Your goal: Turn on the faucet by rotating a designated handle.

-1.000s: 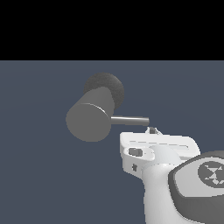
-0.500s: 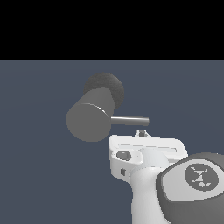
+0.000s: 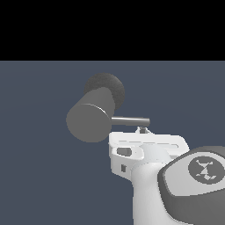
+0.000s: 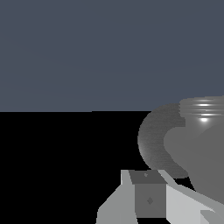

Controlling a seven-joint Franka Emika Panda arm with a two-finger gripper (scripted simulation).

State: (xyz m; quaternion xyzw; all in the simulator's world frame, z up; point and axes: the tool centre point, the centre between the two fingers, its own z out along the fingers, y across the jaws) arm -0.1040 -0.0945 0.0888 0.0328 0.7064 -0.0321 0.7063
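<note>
Much of the gripper [image 3: 141, 130] is hidden in the exterior view: the white hand body covers nearly all of it, and only a small dark tip pokes out above the body's upper edge. The arm itself is cut off by the frame's lower and right edges. Whether the gripper's jaws are apart or together cannot be told from either view. In the wrist view only one light grey finger with a darker pad [image 4: 146, 199] shows, truncated by the frame edge, and nothing appears to lie against it.

The faucet [image 3: 92, 116], a thick matte grey cylinder, sits above the gripper and toward the exterior view's left of it, its flat end facing the camera. Its darker round base [image 3: 110, 85] is partly concealed behind the cylinder. The handle [image 3: 130, 120], a thin metallic rod, projects from the cylinder toward the exterior view's right and ends just above the visible gripper tip. Whether tip and rod touch is too small to make out.

In the wrist view the faucet [image 4: 192, 140] looms close beside the finger, cut off at the frame edge, and the handle cannot be clearly made out there.
</note>
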